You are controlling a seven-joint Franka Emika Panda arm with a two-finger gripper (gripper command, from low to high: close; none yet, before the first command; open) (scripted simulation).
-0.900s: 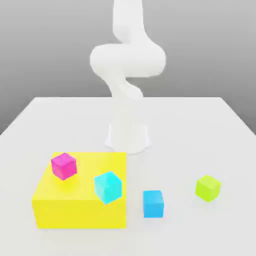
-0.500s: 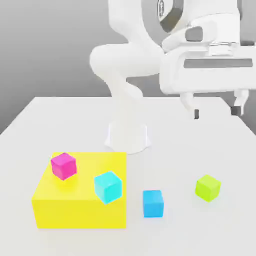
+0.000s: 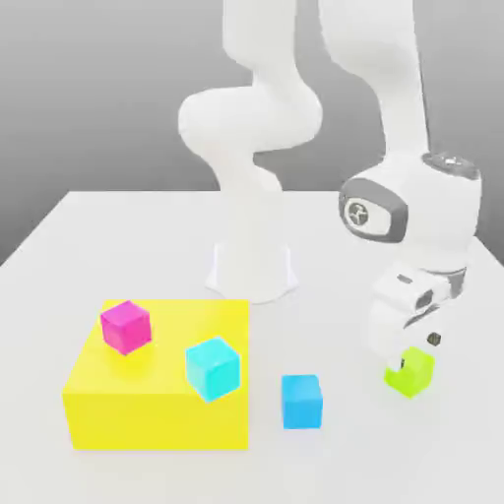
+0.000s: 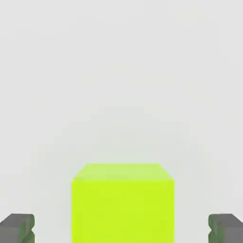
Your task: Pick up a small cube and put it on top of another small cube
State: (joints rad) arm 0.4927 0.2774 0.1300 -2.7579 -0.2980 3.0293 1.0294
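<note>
Lime-green cube [image 3: 411,374] lay on the worktop [image 3: 335,295], toward the side edge at the exterior view's right, well apart from the yellow block [image 3: 157,420]; it stood flat, its sides turned askew to the worktop's edges.

End effector [image 4: 121,228] was over the cube, jaws wide apart and nothing clamped; in the hand view the cube lay between the two fingers, a gap showing on either side.

Key relation: the cube's near-square outline was lined up with the jaws, two opposite faces turned toward the fingers; the cube sat about midway across the opening, so little sideways correction or wrist turn seemed called for; the remaining offset was judged to be mostly in height, though whether the tips had reached grasp depth could not be told.

Step in hand, as judged: final approach to the pick, early in the task; stacking not yet done. Blue cube [image 3: 301,402] stood on the worktop between block and lime-green cube; cyan cube [image 3: 213,369] and magenta cube [image 3: 126,327] appeared to be on the block; which was to be the base, the task did not settle.

Risk: closing too high might pinch only the upper edges and tip the cube.
</note>
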